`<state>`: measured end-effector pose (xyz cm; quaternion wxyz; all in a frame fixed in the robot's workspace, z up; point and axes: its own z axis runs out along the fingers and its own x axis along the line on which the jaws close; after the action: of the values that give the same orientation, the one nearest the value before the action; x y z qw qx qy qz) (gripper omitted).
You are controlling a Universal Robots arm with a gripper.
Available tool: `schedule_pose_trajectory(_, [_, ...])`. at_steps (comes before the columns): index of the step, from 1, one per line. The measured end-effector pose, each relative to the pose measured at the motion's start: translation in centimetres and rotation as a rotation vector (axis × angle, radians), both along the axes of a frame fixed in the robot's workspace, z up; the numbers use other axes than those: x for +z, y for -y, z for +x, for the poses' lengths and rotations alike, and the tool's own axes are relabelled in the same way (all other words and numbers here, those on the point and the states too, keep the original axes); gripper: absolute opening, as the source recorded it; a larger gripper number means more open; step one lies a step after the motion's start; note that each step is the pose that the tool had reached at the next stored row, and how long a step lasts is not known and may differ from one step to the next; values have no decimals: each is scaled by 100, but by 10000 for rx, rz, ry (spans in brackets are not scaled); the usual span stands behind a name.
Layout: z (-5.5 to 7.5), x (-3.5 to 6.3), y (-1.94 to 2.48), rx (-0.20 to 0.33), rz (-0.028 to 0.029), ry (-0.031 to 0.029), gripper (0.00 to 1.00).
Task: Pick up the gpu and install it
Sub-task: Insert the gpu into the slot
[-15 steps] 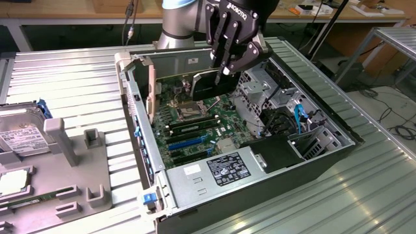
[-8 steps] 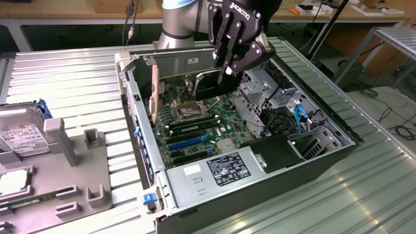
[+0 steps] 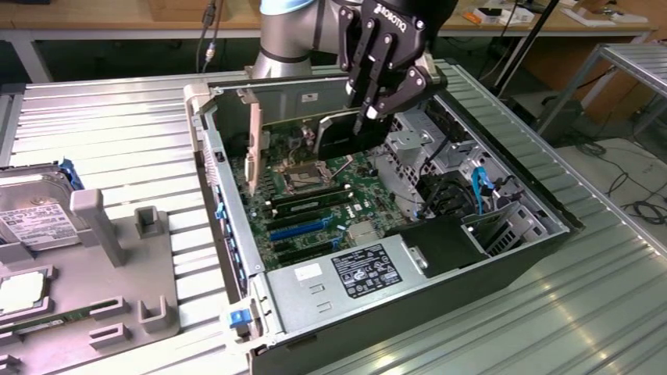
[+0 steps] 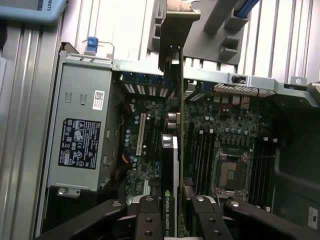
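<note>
The gpu is hanging between the fingers, edge-down; below the fingers the motherboard is lying inside the case, power supply sitting beside it.

An open computer case lies on its side on the ribbed metal desk — motherboard up, CPU socket bare, memory slots just beside it. A grey power supply fills its near corner. At the exterior view's left, a hard drive sits beside a grey holder.
</note>
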<state>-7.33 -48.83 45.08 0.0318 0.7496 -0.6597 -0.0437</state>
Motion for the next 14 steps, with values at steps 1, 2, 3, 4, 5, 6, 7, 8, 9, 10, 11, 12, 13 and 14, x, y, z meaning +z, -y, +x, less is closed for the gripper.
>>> schedule_pose_trajectory(1, [10, 0, 0, 0, 0, 0, 27])
schedule_pose_trajectory(2, [16, 0, 0, 0, 0, 0, 27])
schedule_pose_trajectory(3, [21, 0, 0, 0, 0, 0, 27])
schedule_pose_trajectory(4, [29, 0, 0, 1, 0, 0, 27])
schedule_pose_trajectory(5, [34, 0, 0, 0, -1, -1, 27])
schedule_pose_trajectory(6, [42, 0, 0, 0, 0, -1, 27])
schedule_pose_trajectory(7, [49, 0, 0, 0, 1, 0, 27])
schedule_pose_trajectory(8, [60, 0, 0, 0, 1, 0, 27])
schedule_pose_trajectory(9, [67, 0, 0, 0, 0, 0, 27])
schedule_pose_trajectory(10, [73, 0, 0, 0, 0, 0, 27])
schedule_pose_trajectory(11, [84, 0, 0, 0, 0, 0, 27])
schedule_pose_trajectory(12, [93, 0, 0, 0, 0, 0, 27])
schedule_pose_trajectory(13, [104, 0, 0, 0, 0, 0, 27])
schedule_pose_trajectory(14, [110, 0, 0, 0, 0, 0, 27])
